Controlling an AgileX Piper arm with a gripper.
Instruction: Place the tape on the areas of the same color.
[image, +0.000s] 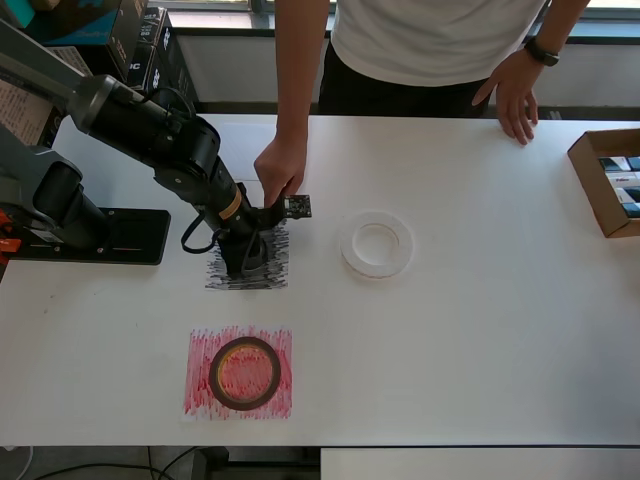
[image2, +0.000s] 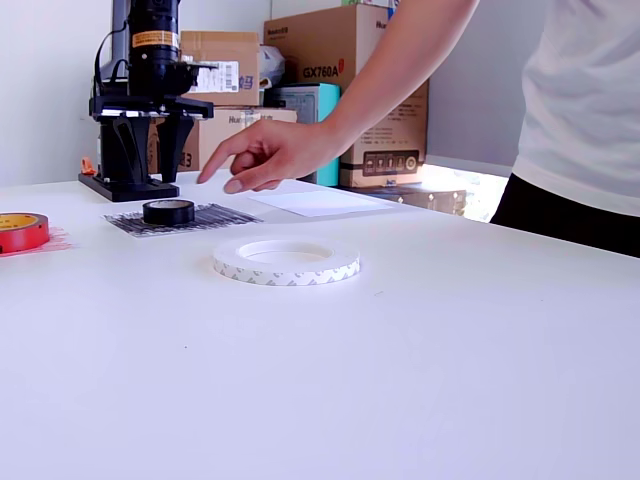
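While my gripper (image2: 152, 135) hangs above the black-scribbled rectangular paper patch (image2: 215, 217), its two dark fingers (image2: 128, 145) stand spread apart, holding nothing. The small black tape ring (image2: 168, 211) lies flat on that patch, below the fingers and clear of them in the exterior view; from overhead the arm's wrist hides most of it, so I see only a dark shape at the patch's middle (image: 250, 252).

A person's bare hand (image2: 268, 153) reaches in from the far side of the table, fingers pointing down beside my gripper, above the far edge of the black patch. Whether it touches anything I cannot tell. Their other hand (image: 517, 92) rests on the far right table edge in the overhead view.

To the right of the black patch in the overhead view, the wide white tape ring (image: 376, 243) lies flat on the bare white tabletop (image: 480, 340). A plain white paper sheet (image2: 320, 202) lies beyond it in the exterior view, with nothing on it.

Near the front edge in the overhead view, the wide dark-red tape ring with a yellowish core (image: 244, 373) sits on the red-scribbled paper patch (image: 199, 395), roughly centred.

An open cardboard box (image: 605, 180) sits at the table's right edge.
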